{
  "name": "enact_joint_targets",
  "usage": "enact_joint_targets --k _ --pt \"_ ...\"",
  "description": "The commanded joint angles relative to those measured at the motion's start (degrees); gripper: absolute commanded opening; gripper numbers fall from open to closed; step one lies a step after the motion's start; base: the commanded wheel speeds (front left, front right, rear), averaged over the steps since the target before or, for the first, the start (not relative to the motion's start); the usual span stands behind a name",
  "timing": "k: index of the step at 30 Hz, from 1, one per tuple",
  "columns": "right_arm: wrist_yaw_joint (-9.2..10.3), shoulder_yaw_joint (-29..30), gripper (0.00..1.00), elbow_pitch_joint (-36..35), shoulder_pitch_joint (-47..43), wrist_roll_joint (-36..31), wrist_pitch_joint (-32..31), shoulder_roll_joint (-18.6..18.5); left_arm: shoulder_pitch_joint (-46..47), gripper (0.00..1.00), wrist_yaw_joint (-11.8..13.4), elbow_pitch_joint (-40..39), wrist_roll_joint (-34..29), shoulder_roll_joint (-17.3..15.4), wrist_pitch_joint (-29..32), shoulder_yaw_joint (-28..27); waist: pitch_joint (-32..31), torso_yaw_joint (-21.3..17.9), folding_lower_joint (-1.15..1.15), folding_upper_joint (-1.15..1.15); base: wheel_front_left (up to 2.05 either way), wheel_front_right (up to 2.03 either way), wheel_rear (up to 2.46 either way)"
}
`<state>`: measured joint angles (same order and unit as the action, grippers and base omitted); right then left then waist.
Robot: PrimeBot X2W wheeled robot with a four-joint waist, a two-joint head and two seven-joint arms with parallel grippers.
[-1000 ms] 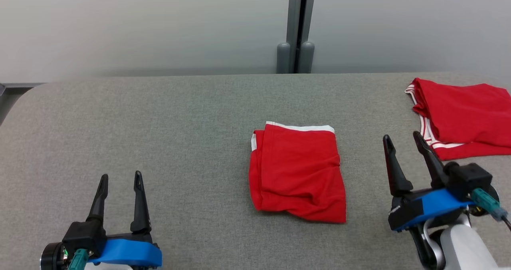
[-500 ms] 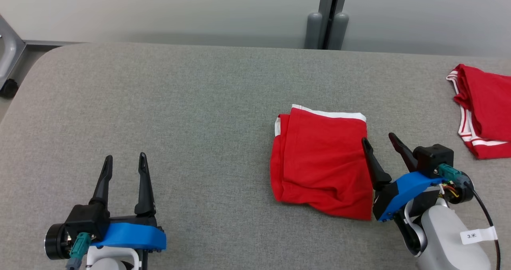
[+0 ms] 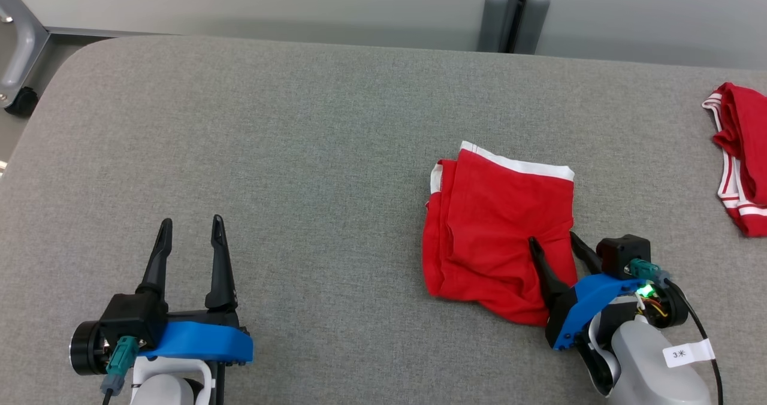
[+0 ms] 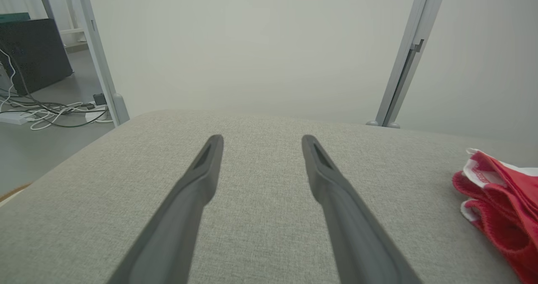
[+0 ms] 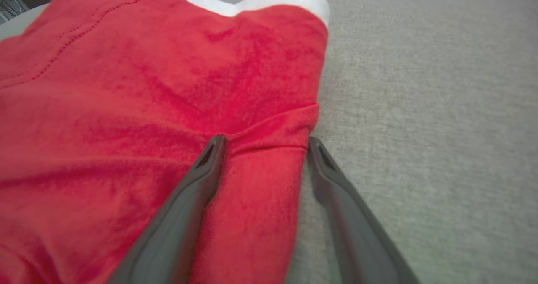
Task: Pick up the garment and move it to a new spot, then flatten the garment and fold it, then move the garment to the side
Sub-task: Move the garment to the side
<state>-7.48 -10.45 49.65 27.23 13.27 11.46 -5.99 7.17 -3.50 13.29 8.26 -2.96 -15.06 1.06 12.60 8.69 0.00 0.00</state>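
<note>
Close to the robot, the left gripper (image 3: pixel 192 219) sits wide open over the bare gray table (image 3: pixel 299 153), holding nothing. The right gripper (image 3: pixel 552 237) is wide open too, with one finger on top of the red garment (image 3: pixel 491 213) and the other just beside its right edge. I think it could pinch only the top layer, and then the fold would fall open when it is moved. The garment lies right of the table's middle, folded into a soft square. It is wrinkly at the front, with a white band along its far side. Farther off lies another red garment (image 3: pixel 740 153).
</note>
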Motion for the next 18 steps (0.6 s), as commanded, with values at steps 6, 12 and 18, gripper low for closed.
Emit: enact_joint_targets --k 6,12,18 --pt "-0.02 0.1 1.0 6.0 0.3 0.9 0.7 1.3 0.5 1.0 0.2 0.2 0.2 0.1 -0.1 0.1 -0.1 -0.2 0.0 0.0 0.0 0.0 0.0" --pt "-0.02 -0.6 0.0 9.5 0.1 2.2 0.8 2.5 0.4 1.0 0.3 0.3 0.6 0.1 -0.1 0.5 -0.3 -0.4 0.0 0.0 0.0 0.0 0.0" --pt "0.0 -1.7 0.0 7.5 4.6 0.7 2.5 0.6 0.7 1.0 0.4 -0.1 1.0 0.1 -0.1 0.8 0.1 -1.1 0.0 0.0 0.0 0.0 0.0"
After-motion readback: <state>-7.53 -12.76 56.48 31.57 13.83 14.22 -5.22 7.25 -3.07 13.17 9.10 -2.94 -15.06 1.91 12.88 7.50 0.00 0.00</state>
